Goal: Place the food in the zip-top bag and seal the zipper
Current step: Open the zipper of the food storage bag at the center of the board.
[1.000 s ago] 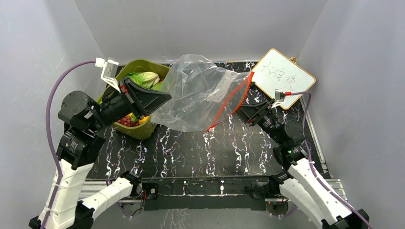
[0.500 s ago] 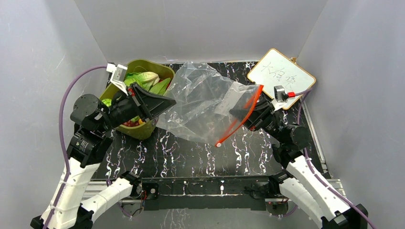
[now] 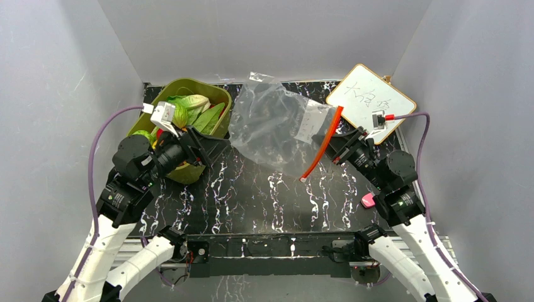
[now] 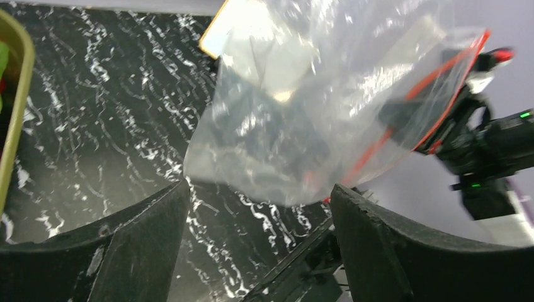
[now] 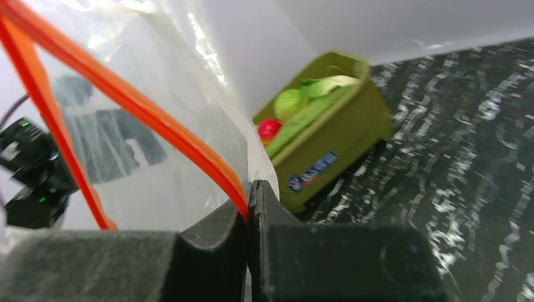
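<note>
The clear zip-top bag [image 3: 277, 126] [image 4: 315, 107] hangs crumpled in the air, well above the back middle of the table. Its red-orange zipper [image 3: 322, 146] [image 5: 126, 100] runs along the right end. My right gripper [image 3: 337, 139] [image 5: 249, 192] is shut on that strip at the mouth. My left gripper [image 3: 217, 143] [image 4: 259, 189] stands open just left of the bag, apart from it, with nothing between its fingers. The food [image 3: 192, 110] [image 5: 291, 104], green leaves and a red fruit [image 5: 269, 129], sits in the olive tub [image 3: 217, 94] [image 5: 334, 145].
A white wood-framed board [image 3: 373, 100] leans at the back right, just behind the right gripper. A small pink object [image 3: 368, 200] lies on the table by the right arm. The grey walls stand close on both sides.
My left gripper let go of the bag's left end, opened and drew back. My right gripper shut on the zipper strip. The bag sagged down towards the back.
</note>
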